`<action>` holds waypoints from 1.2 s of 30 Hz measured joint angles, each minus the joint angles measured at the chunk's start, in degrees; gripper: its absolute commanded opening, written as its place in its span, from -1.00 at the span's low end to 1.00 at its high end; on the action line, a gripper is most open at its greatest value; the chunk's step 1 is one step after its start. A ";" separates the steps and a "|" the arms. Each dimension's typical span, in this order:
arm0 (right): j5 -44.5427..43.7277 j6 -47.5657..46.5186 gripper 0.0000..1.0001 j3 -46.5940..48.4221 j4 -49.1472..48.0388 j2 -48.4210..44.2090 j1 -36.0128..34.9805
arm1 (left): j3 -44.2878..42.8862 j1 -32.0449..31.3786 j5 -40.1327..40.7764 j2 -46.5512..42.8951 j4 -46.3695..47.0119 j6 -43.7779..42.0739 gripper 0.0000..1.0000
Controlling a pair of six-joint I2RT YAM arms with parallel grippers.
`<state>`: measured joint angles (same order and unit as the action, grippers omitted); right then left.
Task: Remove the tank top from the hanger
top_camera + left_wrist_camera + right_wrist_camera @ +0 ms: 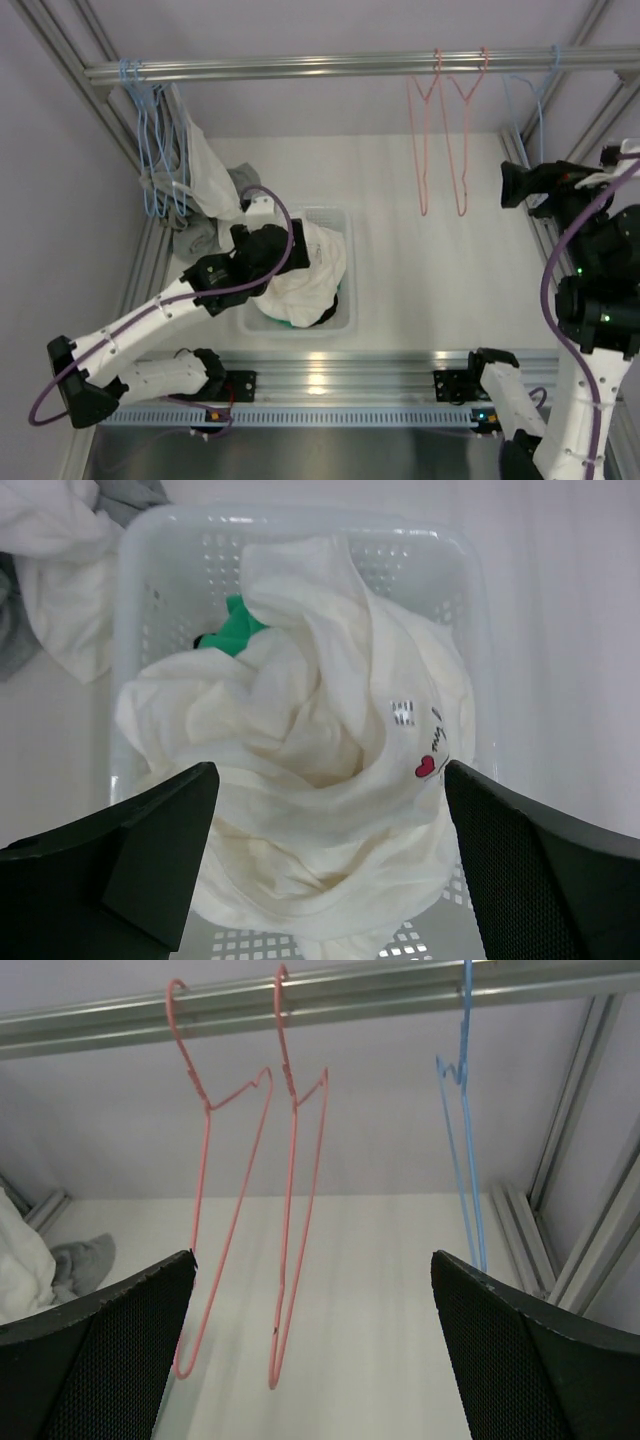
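Okay, tank top (pixel 320 740) is bunched in the white basket (pixel 300 518) mid-bench, off any hanger, with its folds inside the rim. A green garment (pixel 235 630) shows underneath.

Left end effector (pixel 325 777) hangs right over the heap with its fingers spread wide and nothing pinched. Right end effector (pixel 312 1257) is also spread and empty. It faces two bare pink hangers (pixel 201 1160) and a blue hanger (pixel 468 1160) on the rail (pixel 400 990).

My read: the drop is done and the step in hand is backing off. Lift the left arm straight up with the fingers kept wide so no fold rides along, then check that nothing trails over the basket wall. More clothes (pixel 205 170) hang on blue hangers (pixel 150 170) at the rail's left end.

Print: a small red heart with dark script beside it that looks like "my", the rest unreadable. No brand tag legible.
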<state>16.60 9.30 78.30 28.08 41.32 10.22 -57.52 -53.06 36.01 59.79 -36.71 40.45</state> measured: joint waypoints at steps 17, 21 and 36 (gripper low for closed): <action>-29.38 -8.55 0.99 0.52 12.85 4.48 -23.15 | -22.64 30.42 -6.45 0.42 -7.13 -15.76 0.98; -29.73 -8.00 0.99 -2.38 13.57 -5.38 -23.19 | -18.38 30.42 -6.40 -11.58 -7.56 -18.69 0.98; -36.33 -6.84 0.99 -11.45 17.84 -19.21 -23.21 | -2.43 30.42 -1.51 -32.22 -10.34 -22.18 0.98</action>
<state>-19.73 2.46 66.85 45.91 22.11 -12.99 -59.94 -22.63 34.50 27.57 -47.05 18.26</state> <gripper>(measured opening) 0.993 0.990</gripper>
